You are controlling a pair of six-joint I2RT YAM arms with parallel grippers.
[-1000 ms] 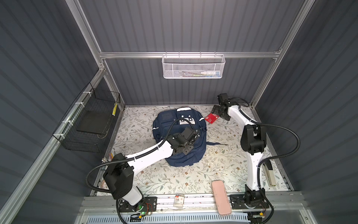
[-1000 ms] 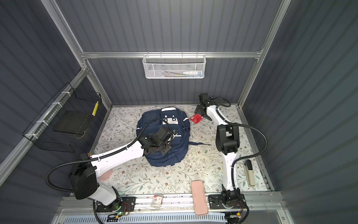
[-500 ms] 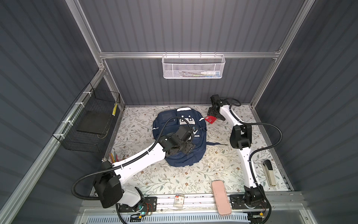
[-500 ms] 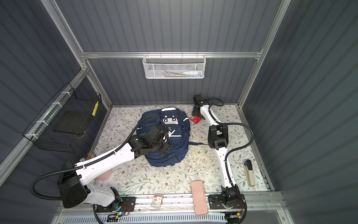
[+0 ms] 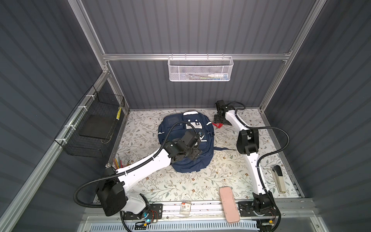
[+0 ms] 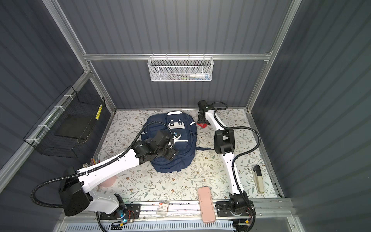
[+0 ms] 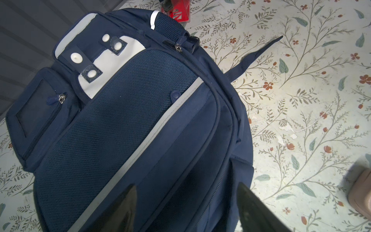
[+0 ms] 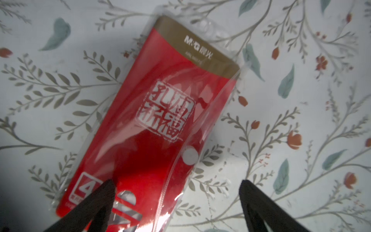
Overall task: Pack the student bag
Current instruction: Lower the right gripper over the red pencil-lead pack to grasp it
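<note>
Large navy-blue fabric backpack, white-striped: lies front-up mid floral-cloth desk. Left fingers: released, spread over its lower front, likely for opening a pocket. Right fingers: released, poised over a red plastic-sleeved stationery packet just beside the bag, likely next for packing.

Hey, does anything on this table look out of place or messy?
Yes. The pink case lies half off the flowered mat, across the front metal rail, and a small packet sits on that rail too.

On the floral cloth lie a stapler and, overhanging its front edge, a pink case.
</note>
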